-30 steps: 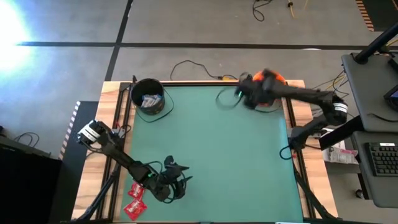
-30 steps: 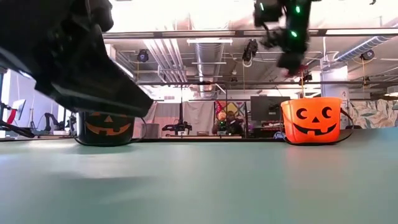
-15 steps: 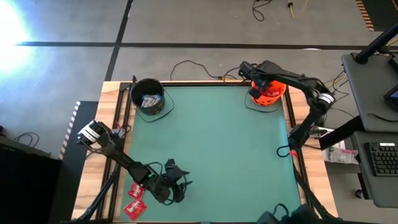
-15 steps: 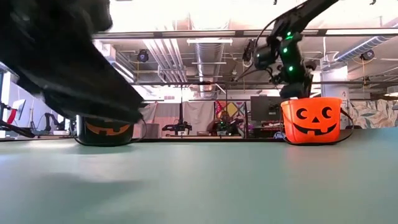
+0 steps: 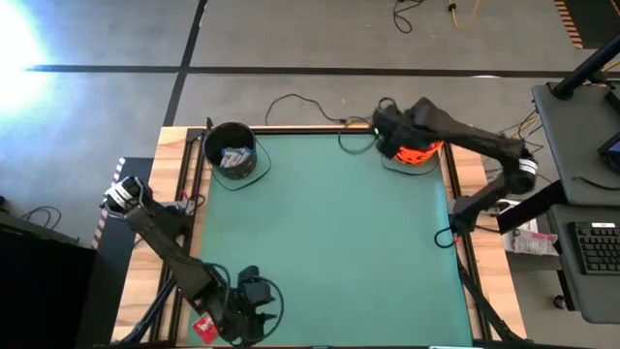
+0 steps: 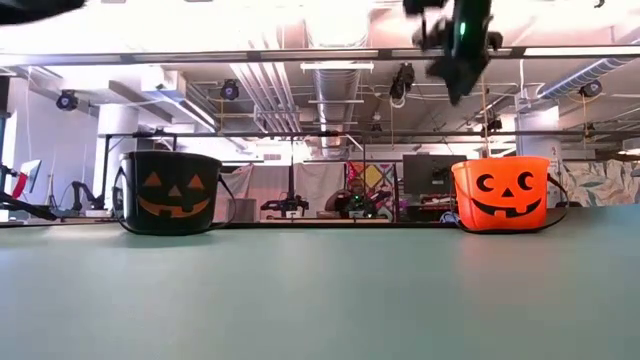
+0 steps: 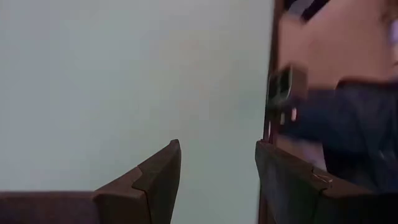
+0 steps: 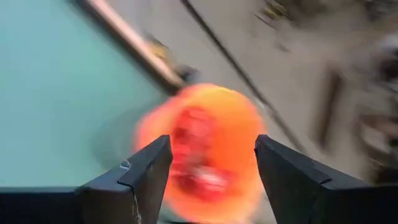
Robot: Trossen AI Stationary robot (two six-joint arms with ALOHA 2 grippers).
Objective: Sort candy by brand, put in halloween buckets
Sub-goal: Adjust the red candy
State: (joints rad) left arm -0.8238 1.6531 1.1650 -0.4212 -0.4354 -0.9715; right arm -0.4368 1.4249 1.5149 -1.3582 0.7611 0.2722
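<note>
Red shiny candy packet (image 5: 204, 327) on the green worktop at the front left corner, just beside the left hand (image 5: 244, 308), fingers (image 7: 163, 177) parted with nothing between them, low over the green worktop (image 5: 329, 233) near its front edge. Black cauldron-style bucket (image 5: 231, 151) with an orange face at the far left corner, pale wrapped sweets (image 5: 232, 156) inside. Bright orange pumpkin bucket (image 5: 417, 150) at the far right corner, red packets (image 8: 199, 149) lying in it. Right hand (image 5: 385, 129) poised above that bucket's left rim, fingers (image 8: 146, 168) spread wide, empty.
</note>
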